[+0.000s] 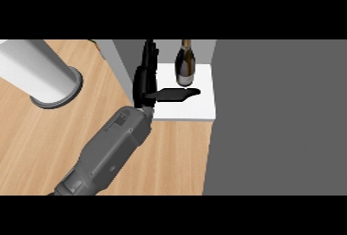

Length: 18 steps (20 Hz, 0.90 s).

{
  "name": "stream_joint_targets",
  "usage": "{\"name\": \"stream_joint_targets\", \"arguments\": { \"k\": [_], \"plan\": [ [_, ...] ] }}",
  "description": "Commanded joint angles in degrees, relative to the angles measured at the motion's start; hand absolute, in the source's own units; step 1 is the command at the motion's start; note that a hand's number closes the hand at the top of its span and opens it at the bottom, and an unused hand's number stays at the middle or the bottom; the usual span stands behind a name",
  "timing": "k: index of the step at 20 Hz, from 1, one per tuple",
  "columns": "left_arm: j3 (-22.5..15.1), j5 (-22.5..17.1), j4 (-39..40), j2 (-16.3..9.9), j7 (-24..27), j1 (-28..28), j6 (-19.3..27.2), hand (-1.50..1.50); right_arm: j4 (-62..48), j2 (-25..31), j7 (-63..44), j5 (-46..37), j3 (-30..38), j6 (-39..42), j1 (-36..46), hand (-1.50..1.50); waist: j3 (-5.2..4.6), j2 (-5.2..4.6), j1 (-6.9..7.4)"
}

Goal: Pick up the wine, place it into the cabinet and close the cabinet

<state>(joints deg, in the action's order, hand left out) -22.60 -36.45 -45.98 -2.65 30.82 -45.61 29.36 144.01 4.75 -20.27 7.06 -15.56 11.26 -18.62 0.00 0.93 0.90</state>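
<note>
**On the cabinet shelf: wine standing, hand open beside it**

Far left of the hand, a grey cylinder [41, 71] stands on the wooden counter [47, 137], its round base flaring out on the wood. It is well apart from the arm and from the cabinet.

Just left of the hand runs a grey cabinet wall [122, 62], edge-on, dividing the counter from the white shelf [196, 108]. The fingers lie close along it.

One hand [146, 78] shows, on a grey forearm rising from the lower edge at the left; which side it belongs to cannot be told for sure, though it reads as the left. Its fingers are straight and point away from the robot, into the cabinet. The thumb [175, 94] sticks out to the right across the shelf. Nothing is held.

Right of the fingers, and just beyond the thumb, the wine [185, 64] stands upright on the shelf: a dark bottle with a slim neck. The thumb tip lies near the bottle's foot; whether they touch cannot be told.

Right of the shelf, a broad grey panel [278, 114] fills the view to the edge.
</note>
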Motion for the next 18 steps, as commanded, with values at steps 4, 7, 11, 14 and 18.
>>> {"name": "stream_joint_targets", "arguments": {
  "k": [4, 7, 11, 14, 18],
  "plan": [
    [-6.73, 2.49, -20.18, -1.01, -3.27, 14.78, 4.01, -1.5, 10.47, 0.49, -4.46, 2.59, 0.07, -1.67, -0.34, -1.5, -0.01, -0.13, 0.35],
    [-7.8, 2.39, -27.17, -3.79, -2.56, 21.86, 2.92, -1.5, 13.89, 1.7, -8.57, 2.89, -1.13, -2.29, -0.76, -1.5, -0.07, -0.21, 0.07],
    [-11.97, 5.99, -37.32, -5.37, -5.37, 26.75, 7.57, -1.5, 11.52, 2.2, -7.29, 5.26, 1.58, -1.87, 1.13, -1.5, 0.01, -0.46, -0.22],
    [-14.61, 6.75, -44.04, -5.78, -5.13, 32.69, 8.71, -1.5, 12.46, 2.98, -7.28, 5.05, 2.61, -1.92, -0.06, -1.5, 0.01, -0.44, -0.41],
    [-17.46, 9.78, -47.44, -6.49, -1.65, 40.11, 9.05, -1.5, 9.51, 4.35, -5.88, 3.8, -0.79, 0.95, -1.41, 1.5, 0.0, -0.66, -0.9]
  ]
}}
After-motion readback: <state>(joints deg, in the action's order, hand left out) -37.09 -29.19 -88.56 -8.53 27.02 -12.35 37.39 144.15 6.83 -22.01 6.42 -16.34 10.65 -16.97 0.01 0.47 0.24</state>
